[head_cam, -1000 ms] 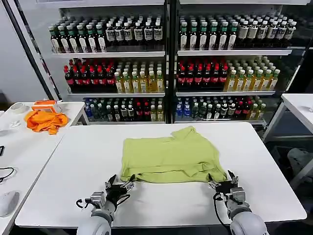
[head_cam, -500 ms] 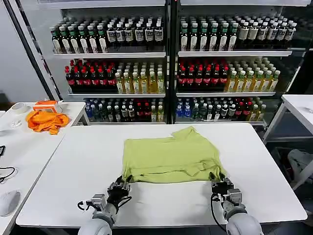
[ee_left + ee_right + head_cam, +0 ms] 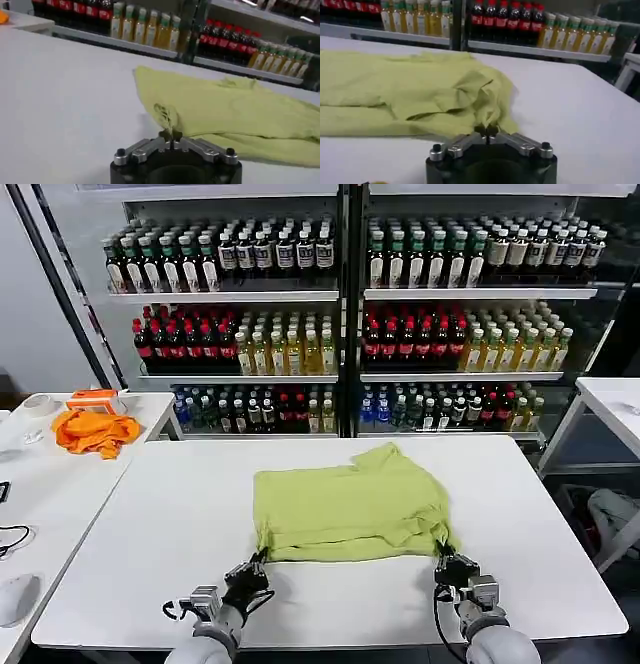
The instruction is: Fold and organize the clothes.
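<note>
Lime-green soft thin short-sleeved T-shirt (image 3: 348, 504) lies folded at centre of white tabletop (image 3: 150, 524). Left end effector (image 3: 250, 572) clamped on shirt's near-left corner; right end effector (image 3: 449, 565) clamped on near-right corner, fabric bunched btwn fingers.

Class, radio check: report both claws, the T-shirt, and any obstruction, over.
Left claw shut on lime T-shirt near corner. Right claw shut on the other near corner. Shirt flat on white table. Nothing in the way.
</note>
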{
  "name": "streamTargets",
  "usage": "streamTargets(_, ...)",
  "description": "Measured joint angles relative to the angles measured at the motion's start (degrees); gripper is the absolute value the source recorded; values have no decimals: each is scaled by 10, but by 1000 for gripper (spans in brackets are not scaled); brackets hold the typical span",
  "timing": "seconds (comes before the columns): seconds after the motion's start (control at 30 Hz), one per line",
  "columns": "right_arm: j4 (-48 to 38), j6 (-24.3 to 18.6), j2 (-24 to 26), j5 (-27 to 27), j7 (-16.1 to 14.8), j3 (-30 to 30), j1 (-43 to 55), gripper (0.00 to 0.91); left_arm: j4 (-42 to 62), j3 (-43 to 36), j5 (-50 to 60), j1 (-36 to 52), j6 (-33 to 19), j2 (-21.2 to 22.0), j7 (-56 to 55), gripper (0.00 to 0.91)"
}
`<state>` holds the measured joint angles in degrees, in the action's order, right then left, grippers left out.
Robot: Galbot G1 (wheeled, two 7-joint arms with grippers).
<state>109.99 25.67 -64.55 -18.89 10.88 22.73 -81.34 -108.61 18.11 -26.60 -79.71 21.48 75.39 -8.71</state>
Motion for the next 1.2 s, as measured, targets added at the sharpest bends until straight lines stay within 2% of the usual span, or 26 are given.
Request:
streamTargets(0.7, 136, -12, 11, 31, -6, 15, -165, 0, -144, 58, 13, -157, 3, -3, -2, 20)
streamTargets(0.73, 141, -12, 10, 33, -6, 15, -171, 413, -151, 59, 14, -166, 2, -2, -2, 20)
streamTargets(0.77, 145, -12, 10, 36, -7, 15, -177, 907, -156, 60, 16, -174, 2, -1, -2, 20)
streamTargets(0.83, 155, -11, 8, 43, -8, 14, -189, 907, -165, 63, 20, -189, 1, 1, -2, 403)
streamTargets(0.87, 159, -10, 7, 47, -8, 14, -194, 907, -168, 64, 22, -196, 1, 1, -2, 867)
streamTargets(0.9, 163, -10, 6, 50, -8, 15, -199, 907, -172, 65, 25, -202, 1, 0, -1, 907)
streamTargets(1.2, 196, -13, 13, 61, -9, 36, -215, 907, -192, 83, 53, -239, 14, -11, 7, 907)
